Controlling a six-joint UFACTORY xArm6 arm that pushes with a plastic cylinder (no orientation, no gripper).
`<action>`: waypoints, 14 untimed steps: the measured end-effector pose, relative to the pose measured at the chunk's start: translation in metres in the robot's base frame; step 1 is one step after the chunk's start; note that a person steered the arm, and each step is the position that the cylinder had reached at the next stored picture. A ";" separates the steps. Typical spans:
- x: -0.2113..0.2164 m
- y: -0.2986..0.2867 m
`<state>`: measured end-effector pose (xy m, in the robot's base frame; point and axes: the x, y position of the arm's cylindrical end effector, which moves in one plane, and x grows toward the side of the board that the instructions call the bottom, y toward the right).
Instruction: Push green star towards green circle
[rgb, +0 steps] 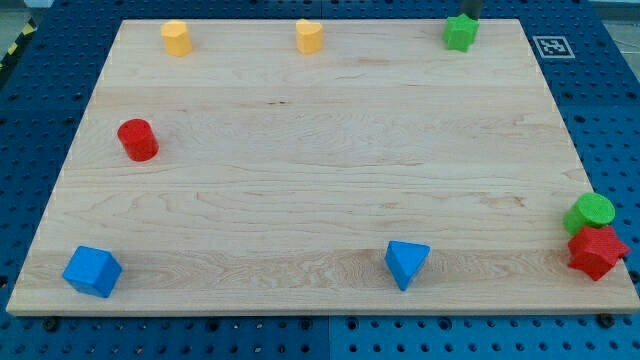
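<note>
The green star (459, 33) sits at the top edge of the wooden board, right of centre. My tip (470, 16) is a dark rod end just above and slightly right of the star, touching or almost touching its top side. The green circle (589, 212) stands at the board's right edge, low down, directly above and against a red star (597, 250). The green star and green circle are far apart.
Two yellow blocks (176, 38) (309, 36) stand along the top edge. A red cylinder (138, 140) is at the left. A blue cube (92, 271) is at the bottom left, a blue triangle (406, 263) at bottom centre-right. A marker tag (552, 46) lies off the board's top right.
</note>
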<state>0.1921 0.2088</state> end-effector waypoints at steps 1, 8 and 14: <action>0.010 -0.032; 0.088 -0.022; 0.153 -0.022</action>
<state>0.3455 0.1864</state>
